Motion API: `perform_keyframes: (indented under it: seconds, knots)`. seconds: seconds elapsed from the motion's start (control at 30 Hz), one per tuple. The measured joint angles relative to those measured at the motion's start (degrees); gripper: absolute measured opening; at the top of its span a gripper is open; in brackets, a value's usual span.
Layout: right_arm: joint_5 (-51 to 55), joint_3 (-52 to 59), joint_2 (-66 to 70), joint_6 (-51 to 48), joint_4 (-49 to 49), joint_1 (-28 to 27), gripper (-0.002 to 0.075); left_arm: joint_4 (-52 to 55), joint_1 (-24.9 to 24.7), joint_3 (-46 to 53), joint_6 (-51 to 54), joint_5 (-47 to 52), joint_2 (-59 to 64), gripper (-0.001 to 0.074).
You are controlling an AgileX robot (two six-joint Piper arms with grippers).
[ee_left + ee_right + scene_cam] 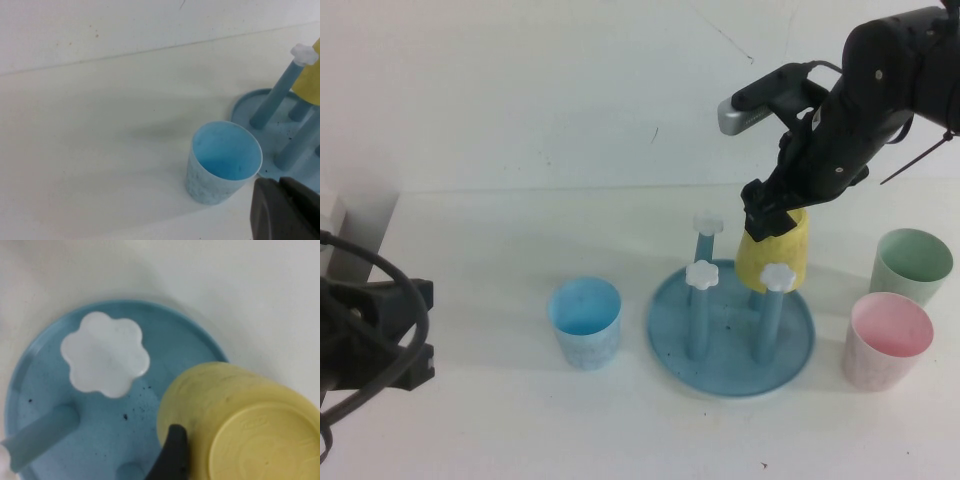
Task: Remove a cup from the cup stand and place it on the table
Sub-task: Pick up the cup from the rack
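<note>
The yellow cup (775, 250) sits upside down over the back right post of the blue cup stand (720, 362). My right gripper (770, 215) comes down from above and is open around the cup's upturned base end. In the right wrist view one dark finger (172, 455) is beside the cup (240, 425), above the stand's tray (180, 350); the other finger is hidden. Three white flower caps stand free. My left gripper (400, 335) is parked at the table's left edge, shut and empty (287, 200).
A light blue cup (585, 320) stands upright on the white table (500, 250) left of the stand, also in the left wrist view (225, 162). A pink cup (888, 340) and a green cup (912, 265) stand upright right of the stand.
</note>
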Motion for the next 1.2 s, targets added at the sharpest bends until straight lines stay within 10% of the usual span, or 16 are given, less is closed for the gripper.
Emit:
perform_keyframes:
  seconds: [1.2]
  knots:
    - [12.97, -11.34, 2.07, 2.98, -0.44, 0.0, 0.0573, -3.82, 0.0, 0.0, 0.0, 0.95, 0.0, -0.0003]
